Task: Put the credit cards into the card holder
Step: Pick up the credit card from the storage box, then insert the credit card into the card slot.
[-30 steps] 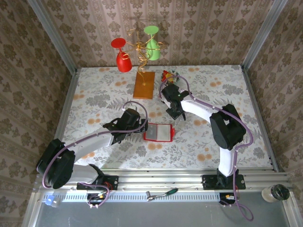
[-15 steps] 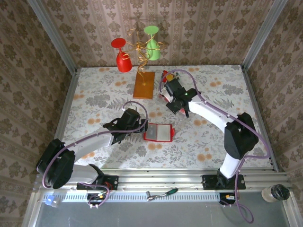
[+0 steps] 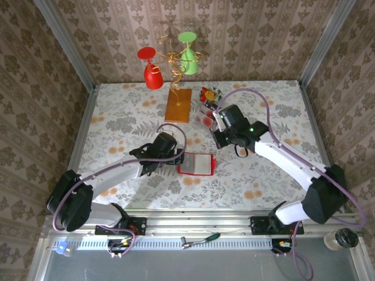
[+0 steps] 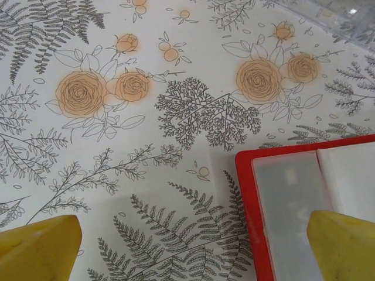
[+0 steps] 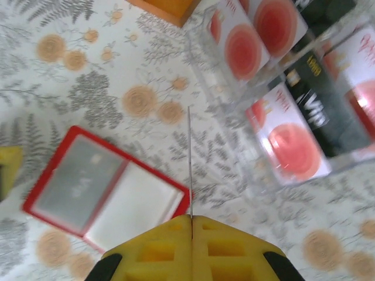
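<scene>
Top: card holder (image 3: pixel 197 164) lies open on bench (image 3: pixel 129 117), left claw (image 3: pixel 174 158) just beside it, credit cards (image 3: pixel 204 115) farther back.
Left wrist: left claw wide, one fingertip (image 4: pixel 345 246) over the holder.
Right wrist: right claw (image 5: pixel 191 225) pinched on an edge-on credit card (image 5: pixel 189 164).

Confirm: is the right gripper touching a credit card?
Touching. The right wrist view shows the right gripper shut on a credit card, which is seen edge-on as a thin line running out from the seam between its fingers.
</scene>
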Action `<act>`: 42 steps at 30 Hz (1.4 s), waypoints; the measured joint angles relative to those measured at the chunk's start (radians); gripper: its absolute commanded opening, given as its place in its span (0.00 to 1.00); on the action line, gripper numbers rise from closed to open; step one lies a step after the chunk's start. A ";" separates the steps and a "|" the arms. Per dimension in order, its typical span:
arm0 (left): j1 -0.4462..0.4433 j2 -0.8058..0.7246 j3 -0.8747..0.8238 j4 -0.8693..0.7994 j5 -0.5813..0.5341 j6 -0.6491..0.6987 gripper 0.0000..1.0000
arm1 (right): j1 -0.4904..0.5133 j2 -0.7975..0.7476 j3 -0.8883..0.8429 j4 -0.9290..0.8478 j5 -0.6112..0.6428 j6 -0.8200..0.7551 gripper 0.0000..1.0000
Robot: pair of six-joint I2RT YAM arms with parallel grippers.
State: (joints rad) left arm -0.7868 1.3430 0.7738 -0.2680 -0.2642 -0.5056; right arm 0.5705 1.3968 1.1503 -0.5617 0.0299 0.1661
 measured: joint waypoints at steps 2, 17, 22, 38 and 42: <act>-0.010 0.010 0.019 -0.014 -0.010 0.011 1.00 | 0.000 -0.049 -0.068 0.041 -0.040 0.058 0.00; -0.078 0.075 0.069 -0.071 -0.082 0.051 1.00 | 0.000 -0.166 -0.421 0.396 -0.219 0.428 0.00; -0.089 0.104 0.069 -0.062 -0.096 0.058 1.00 | 0.000 -0.165 -0.467 0.504 -0.241 0.494 0.00; -0.137 0.169 0.047 0.015 -0.138 0.081 1.00 | 0.000 -0.021 -0.523 0.694 -0.323 0.568 0.00; -0.137 0.180 0.035 0.026 -0.145 0.081 1.00 | 0.000 0.022 -0.523 0.708 -0.336 0.568 0.00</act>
State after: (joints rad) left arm -0.9241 1.5234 0.8093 -0.2420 -0.4091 -0.4248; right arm 0.5705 1.4185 0.6273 0.1467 -0.3061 0.7338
